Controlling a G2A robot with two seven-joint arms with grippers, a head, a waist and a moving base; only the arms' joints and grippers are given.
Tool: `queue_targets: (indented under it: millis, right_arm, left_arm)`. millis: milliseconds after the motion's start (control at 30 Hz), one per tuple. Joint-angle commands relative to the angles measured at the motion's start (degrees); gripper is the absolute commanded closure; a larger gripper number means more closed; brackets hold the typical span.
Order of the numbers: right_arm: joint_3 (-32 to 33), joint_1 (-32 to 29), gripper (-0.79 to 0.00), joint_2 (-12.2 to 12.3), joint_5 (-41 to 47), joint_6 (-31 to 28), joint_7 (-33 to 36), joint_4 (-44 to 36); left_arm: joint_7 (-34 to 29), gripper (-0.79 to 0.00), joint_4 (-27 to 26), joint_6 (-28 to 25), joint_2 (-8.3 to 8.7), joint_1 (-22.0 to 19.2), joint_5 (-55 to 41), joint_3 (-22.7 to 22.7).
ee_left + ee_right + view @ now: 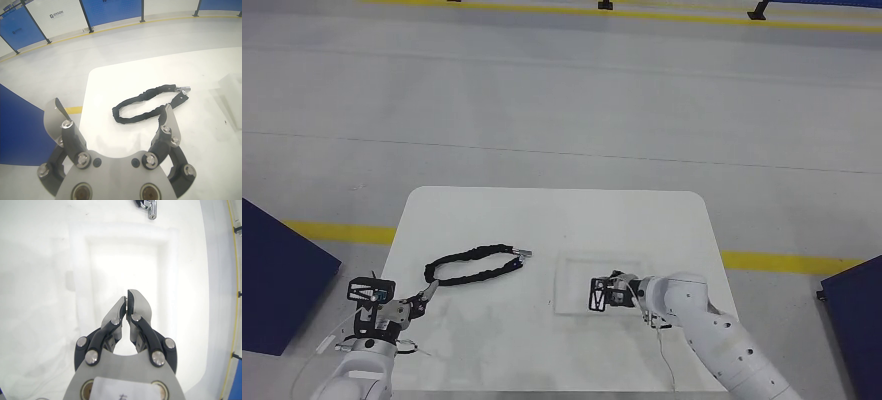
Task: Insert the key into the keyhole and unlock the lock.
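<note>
A black fabric-sleeved chain lock (467, 262) lies looped on the left half of the white table (542, 210). Its silver lock cylinder (525, 254) is at the loop's right end, and the keyhole (151, 217) faces my right gripper. My right gripper (597, 293) hovers over a shallow white tray (564, 290), shut on the key; just a thin metal edge of the key (126, 301) shows between the pads. My left gripper (422, 298) stands open near the table's left front, close beside the chain (143, 115), with nothing between its fingers (168, 113).
The tray's rim (170, 256) lies between the right gripper and the lock cylinder (152, 210). Dark blue panels (272, 280) stand beside the table on both sides. The table's left edge (85, 98) runs close to the left gripper.
</note>
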Motion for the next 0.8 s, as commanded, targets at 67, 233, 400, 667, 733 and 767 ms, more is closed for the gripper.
queue_targets:
  millis: [67,233,400,667,733,767]
  right_arm:
    - [0.7,0.3,0.000,-0.5,7.5,-1.2,4.8,1.0]
    - [1.2,0.9,0.000,-1.0,12.9,-0.7,10.9,0.1]
    - [1.2,0.6,0.000,-0.8,9.8,0.9,10.6,-2.1]
    - [0.5,-0.4,0.000,0.2,-2.1,2.6,1.2,-5.0]
    - [0.4,-0.7,0.000,0.4,-4.6,3.0,-0.2,-5.1]
    - [0.5,-0.9,0.000,0.5,-4.8,3.1,-0.7,-4.8]
  left_arm:
    - [0.0,-0.785,0.0,0.0,0.00,0.0,0.0,0.0]
    - [0.0,-0.785,0.0,0.0,0.00,0.0,0.0,0.0]
    - [0.0,-0.785,0.0,0.0,0.00,0.0,0.0,0.0]
    - [0.0,-0.785,0.0,0.0,0.00,0.0,0.0,0.0]
    - [0.0,-0.785,0.0,0.0,0.00,0.0,0.0,0.0]
    - [0.0,-0.785,0.0,0.0,0.00,0.0,0.0,0.0]
